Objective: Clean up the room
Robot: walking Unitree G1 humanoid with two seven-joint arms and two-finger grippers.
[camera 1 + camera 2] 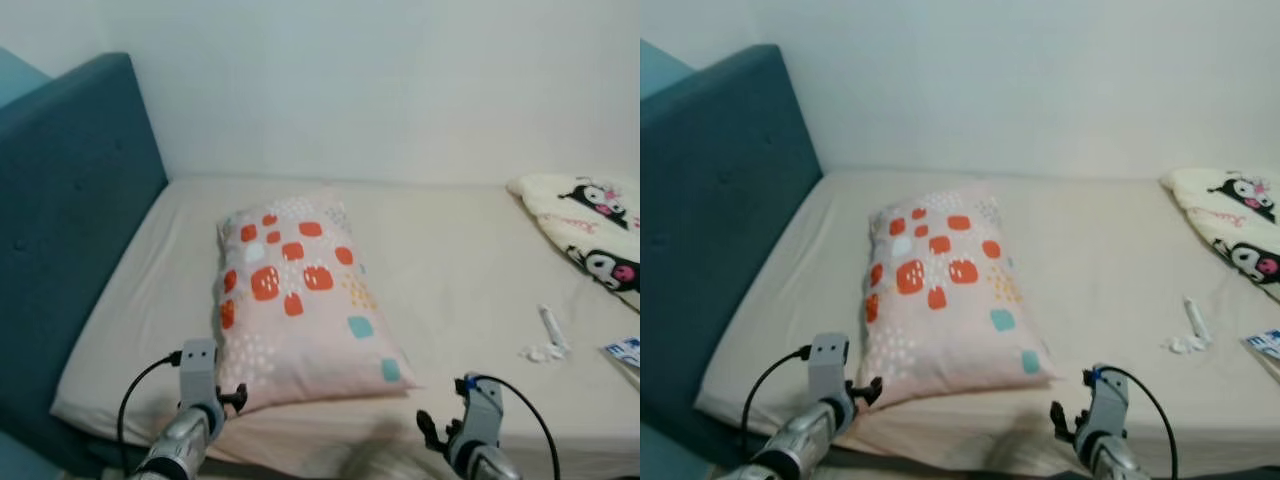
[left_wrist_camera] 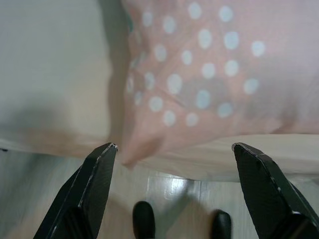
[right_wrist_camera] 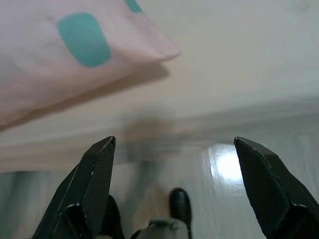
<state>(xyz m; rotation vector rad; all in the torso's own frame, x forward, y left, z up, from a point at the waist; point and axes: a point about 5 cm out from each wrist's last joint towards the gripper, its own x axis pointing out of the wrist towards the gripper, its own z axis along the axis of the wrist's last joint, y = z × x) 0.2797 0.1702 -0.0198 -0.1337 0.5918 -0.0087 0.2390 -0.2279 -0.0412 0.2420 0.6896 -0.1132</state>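
Beige bed (image 1: 460,260) with pink pillow (image 1: 295,300) — left gripper (image 2: 172,149) spread wide at pillow's near corner, right gripper (image 3: 174,144) gaping just beside pillow.

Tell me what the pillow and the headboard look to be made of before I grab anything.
Pillow: soft printed fabric, matte, judging by its limp, creased corner; the filling is hidden. Headboard: teal upholstery, probably woven cloth, with a tufted button dimple and no shine.

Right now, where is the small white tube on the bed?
In the head views the white tube lies on the bed sheet to the robot's right, beside a crumpled white scrap, between the patterned pillow and the cartoon blanket.
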